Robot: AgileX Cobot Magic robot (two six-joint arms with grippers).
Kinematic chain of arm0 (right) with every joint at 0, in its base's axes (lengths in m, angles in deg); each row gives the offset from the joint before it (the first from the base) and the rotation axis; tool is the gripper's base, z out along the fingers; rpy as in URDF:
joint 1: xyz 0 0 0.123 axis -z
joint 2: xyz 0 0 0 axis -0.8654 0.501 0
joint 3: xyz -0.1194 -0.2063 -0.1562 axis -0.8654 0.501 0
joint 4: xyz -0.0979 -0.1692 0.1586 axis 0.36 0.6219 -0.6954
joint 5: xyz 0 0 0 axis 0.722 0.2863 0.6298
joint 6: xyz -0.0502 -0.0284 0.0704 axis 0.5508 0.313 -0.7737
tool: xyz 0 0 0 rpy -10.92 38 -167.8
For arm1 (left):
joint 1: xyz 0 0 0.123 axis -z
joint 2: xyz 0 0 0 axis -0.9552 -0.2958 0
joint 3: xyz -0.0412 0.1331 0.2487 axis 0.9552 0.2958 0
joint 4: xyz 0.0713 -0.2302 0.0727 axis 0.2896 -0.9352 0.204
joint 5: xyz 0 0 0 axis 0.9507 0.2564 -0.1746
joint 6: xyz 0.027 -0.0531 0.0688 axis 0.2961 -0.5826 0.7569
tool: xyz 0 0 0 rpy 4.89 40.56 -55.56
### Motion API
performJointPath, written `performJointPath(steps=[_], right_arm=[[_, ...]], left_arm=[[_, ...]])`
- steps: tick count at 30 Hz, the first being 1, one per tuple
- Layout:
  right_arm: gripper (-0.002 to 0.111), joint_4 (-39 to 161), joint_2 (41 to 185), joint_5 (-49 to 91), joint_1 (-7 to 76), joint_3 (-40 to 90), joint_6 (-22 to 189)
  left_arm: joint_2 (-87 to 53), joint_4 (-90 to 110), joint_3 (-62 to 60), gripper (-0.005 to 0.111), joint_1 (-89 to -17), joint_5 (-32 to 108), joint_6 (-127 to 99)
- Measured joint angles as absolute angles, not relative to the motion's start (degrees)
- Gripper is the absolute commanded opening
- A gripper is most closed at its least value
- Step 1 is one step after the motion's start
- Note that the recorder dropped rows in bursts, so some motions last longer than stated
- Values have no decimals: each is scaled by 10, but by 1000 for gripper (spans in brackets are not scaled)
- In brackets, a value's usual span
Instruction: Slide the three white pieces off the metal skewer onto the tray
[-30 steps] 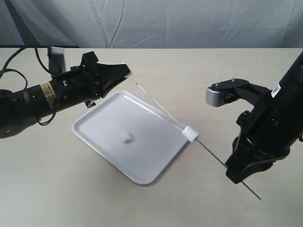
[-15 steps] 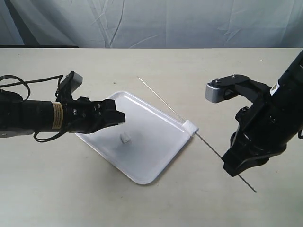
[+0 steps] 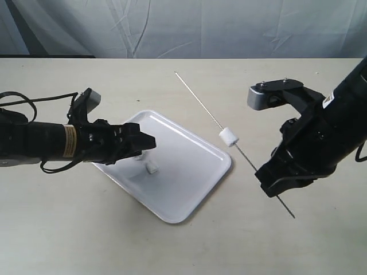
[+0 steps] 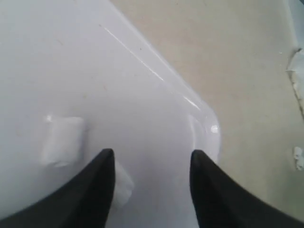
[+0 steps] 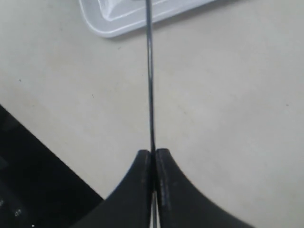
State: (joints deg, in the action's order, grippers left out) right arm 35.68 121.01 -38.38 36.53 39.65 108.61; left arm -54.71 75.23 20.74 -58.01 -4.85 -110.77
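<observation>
The tray [image 3: 189, 172] lies mid-table. My right gripper [image 3: 269, 184] is shut on the metal skewer [image 3: 198, 98] near its lower end and holds it slanted above the table. One white piece [image 3: 228, 137] stays threaded on it, just beyond the tray's right rim. Another white piece [image 3: 151, 169] lies loose on the tray. My left gripper [image 3: 148, 143] hovers open over the tray. In the left wrist view the gripper [image 4: 152, 156] stands open above the tray [image 4: 142, 57]. One piece [image 4: 61, 140] lies there and a second [image 4: 122, 185] is half hidden behind a finger. In the right wrist view the gripper [image 5: 153, 153] pinches the skewer [image 5: 150, 85].
A beige table [image 3: 229, 246] carries everything, with a draped grey backdrop [image 3: 200, 28] behind it. The left arm's cables [image 3: 23, 100] trail at the far left. A tray corner [image 5: 123, 19] shows in the right wrist view.
My right gripper has moved the skewer back, shifting the threaded piece off the tray's rim. My left gripper has edged slightly further over the tray.
</observation>
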Motion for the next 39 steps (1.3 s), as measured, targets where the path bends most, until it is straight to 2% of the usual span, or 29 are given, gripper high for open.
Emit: performJointPath(steps=[6,9,14,25,35,39], right_arm=[[-1,353,1229,-372,365,396,1078],[-1,343,1251,-368,365,396,1076],[-1,320,1269,-339,365,396,1080],[-1,309,1274,-325,365,396,1108],[-1,263,1274,-325,365,396,1141],[-1,261,1274,-325,365,396,1143]], left_arm=[[-547,749,207,49,-580,-247,-1121],[-547,747,207,49,-580,-298,-1133],[-547,745,207,49,-563,-307,-1159],[-564,610,182,49,-422,-254,-1165],[-568,550,171,48,-400,-228,-1154],[-568,542,165,37,-397,-227,-1154]])
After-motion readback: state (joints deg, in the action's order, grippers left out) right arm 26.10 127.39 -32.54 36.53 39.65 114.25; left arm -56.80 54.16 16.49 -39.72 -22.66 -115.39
